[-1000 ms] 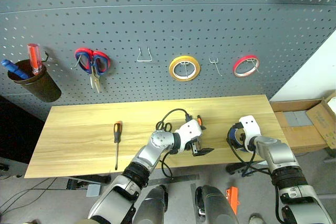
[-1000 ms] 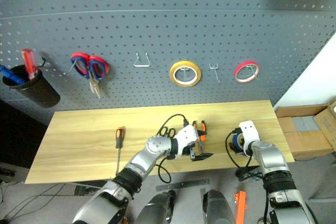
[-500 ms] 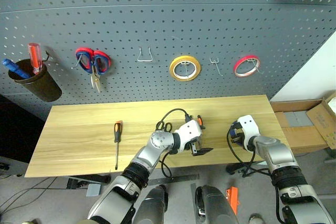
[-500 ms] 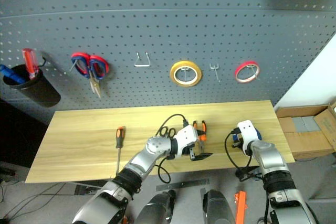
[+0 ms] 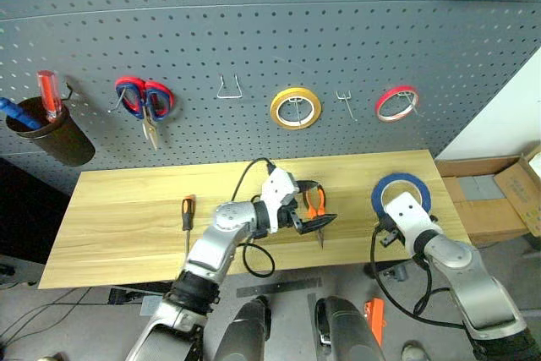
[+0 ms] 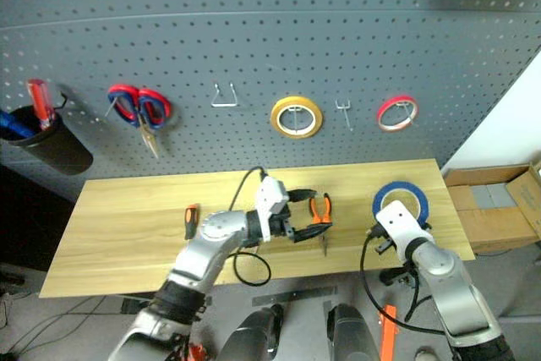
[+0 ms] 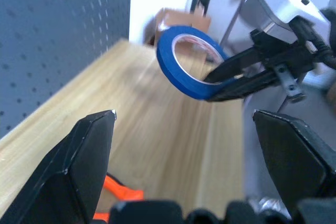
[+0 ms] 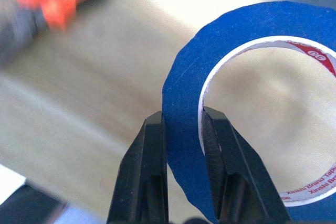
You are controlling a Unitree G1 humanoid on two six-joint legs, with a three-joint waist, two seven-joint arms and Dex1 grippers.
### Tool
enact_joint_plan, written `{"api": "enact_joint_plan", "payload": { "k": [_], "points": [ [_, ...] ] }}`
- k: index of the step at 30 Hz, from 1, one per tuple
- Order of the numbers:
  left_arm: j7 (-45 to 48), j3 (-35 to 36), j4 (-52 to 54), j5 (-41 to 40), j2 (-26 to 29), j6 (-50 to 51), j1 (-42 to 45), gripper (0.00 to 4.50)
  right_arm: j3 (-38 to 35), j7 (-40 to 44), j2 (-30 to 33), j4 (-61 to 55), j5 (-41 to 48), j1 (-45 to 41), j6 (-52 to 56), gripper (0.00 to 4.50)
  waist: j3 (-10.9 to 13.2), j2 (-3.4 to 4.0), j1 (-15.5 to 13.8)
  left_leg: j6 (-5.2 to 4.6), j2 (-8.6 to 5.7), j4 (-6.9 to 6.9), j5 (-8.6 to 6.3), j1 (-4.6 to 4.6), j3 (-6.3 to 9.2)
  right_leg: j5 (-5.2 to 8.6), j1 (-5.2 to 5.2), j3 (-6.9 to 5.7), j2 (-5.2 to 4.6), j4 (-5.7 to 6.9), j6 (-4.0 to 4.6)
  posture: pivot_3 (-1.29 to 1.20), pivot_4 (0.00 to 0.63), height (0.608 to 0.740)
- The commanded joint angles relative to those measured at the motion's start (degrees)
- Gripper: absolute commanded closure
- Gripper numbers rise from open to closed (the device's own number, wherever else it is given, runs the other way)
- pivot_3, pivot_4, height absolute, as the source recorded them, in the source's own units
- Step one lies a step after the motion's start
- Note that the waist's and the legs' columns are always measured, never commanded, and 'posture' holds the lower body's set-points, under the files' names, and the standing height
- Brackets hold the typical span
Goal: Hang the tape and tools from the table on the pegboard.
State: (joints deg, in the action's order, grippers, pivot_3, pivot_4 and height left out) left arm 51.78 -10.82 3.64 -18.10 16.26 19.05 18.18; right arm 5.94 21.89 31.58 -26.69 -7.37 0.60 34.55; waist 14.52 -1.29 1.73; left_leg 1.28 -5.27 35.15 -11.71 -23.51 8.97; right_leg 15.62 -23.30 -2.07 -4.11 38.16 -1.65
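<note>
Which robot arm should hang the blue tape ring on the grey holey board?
The right. Its right gripper already pinches the thin blue tape roll, lifted off the light wooden table. The left gripper is open beside the orange-handled pliers.

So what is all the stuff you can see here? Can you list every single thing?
pegboard: one, dark grey, on the wall behind the table
table: one, light wood, below the pegboard
blue tape: one, blue, lifted above the table's right end, pinched at its rim
yellow tape: one, yellow, on a pegboard hook
red tape: one, red, on a pegboard hook
hung scissors: one, red and blue handles, on the pegboard
cup: one, dark, on the pegboard, red-handled screwdriver inside
screwdriver: one, orange and black, on the table
pliers: one, orange handles, mid-table
cardboard boxes: brown, right of the table
left end effector: open, by the pliers
right end effector: shut on the blue tape
</note>
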Motion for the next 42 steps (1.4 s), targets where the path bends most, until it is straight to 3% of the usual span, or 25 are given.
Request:
{"api": "enact_joint_plan", "payload": {
  "k": [1, 6, 11, 14, 22, 30, 41, 42],
  "points": [
    [-1.4, 8.1, 11.3, -10.7, 4.0, 11.1, -2.1, 0.0, 1.6, -2.7, 1.2, -5.2, -5.1, -0.5, -7.7, 4.11, -0.1, 0.1, -0.2, -0.01, 0.0, 0.0, 0.0, 0.0, 0.01, 0.07, 0.01, 0.0, 0.01, 0.0, -0.12, -0.02, 0.146, 0.74],
    [-7.8, 16.1, 15.6, -19.2, 4.7, 19.2, -1.4, 0.0, 5.2, -9.4, 2.4, 0.4, -14.6, -5.3, -24.6, 4.11, -2.6, 0.26, -1.2, 0.23, -0.04, 0.04, 0.21, 0.02, -0.02, -0.07, 0.04, 0.02, 0.02, -0.04, -0.17, 0.01, 0.069, 0.74],
    [-11.2, 17.4, 13.3, -19.2, 3.2, 17.7, 0.6, 0.0, 8.7, -14.2, 3.7, 11.5, -21.1, -10.8, -40.0, 4.11, -5.5, -0.08, -2.3, 0.3, -0.03, 0.02, 0.25, 0.28, -0.2, -0.11, 0.26, 0.12, 0.06, -0.05, -0.17, 0.06, 0.025, 0.74],
    [-12.2, 16.8, 12.1, -18.4, 2.3, 16.3, 2.4, 0.0, 9.3, -14.7, 2.7, 19.1, -21.4, -15.6, -45.3, 4.11, -6.1, -0.18, -3.2, 0.29, -0.01, 0.02, 0.25, 0.94, -0.21, -0.17, 1.05, 0.09, 0.14, -0.17, -0.13, 0.08, 0.003, 0.74],
    [-13.5, 15.6, 10.3, -17.5, 1.1, 14.0, 5.1, 0.0, 8.5, -8.8, 0.8, 39.0, -14.7, -28.5, -54.8, 4.11, -7.7, -0.29, -3.2, -0.04, 0.03, 0.01, 0.58, 1.09, -0.25, -0.68, 1.12, 0.23, 0.2, -0.16, -0.08, 0.09, 0.0, 0.74],
    [-12.2, 13.2, 7.9, -16.5, 0.8, 12.6, 7.3, 0.0, 7.7, 3.1, -2.3, 55.0, -5.7, -37.2, -55.3, 4.11, -7.8, -0.33, -3.1, -0.02, 0.24, -0.01, 0.66, 1.24, -0.54, -0.88, 1.1, 0.63, 0.6, -0.13, 0.12, 0.08, 0.0, 0.74],
    [-11.2, 11.4, 5.2, -15.5, -0.1, 10.5, 9.1, 0.0, 6.3, 13.5, -6.1, 58.2, 0.3, -38.7, -48.4, 4.11, -7.9, -0.33, -2.9, 0.03, 0.97, -0.11, 0.63, 1.72, -1.47, -1.2, 1.06, 1.41, 1.12, -0.15, 0.3, 0.08, 0.003, 0.74],
    [-11.2, 11.4, 5.3, -15.6, -0.1, 10.4, 9.0, 0.0, 6.2, 13.5, -6.0, 58.1, 0.3, -38.5, -48.1, 3.76, -7.9, -0.33, -2.9, 0.04, 0.97, -0.1, 0.64, 1.72, -1.47, -1.22, 1.06, 1.41, 1.13, -0.14, 0.3, 0.08, 0.005, 0.74]
  ]
}}
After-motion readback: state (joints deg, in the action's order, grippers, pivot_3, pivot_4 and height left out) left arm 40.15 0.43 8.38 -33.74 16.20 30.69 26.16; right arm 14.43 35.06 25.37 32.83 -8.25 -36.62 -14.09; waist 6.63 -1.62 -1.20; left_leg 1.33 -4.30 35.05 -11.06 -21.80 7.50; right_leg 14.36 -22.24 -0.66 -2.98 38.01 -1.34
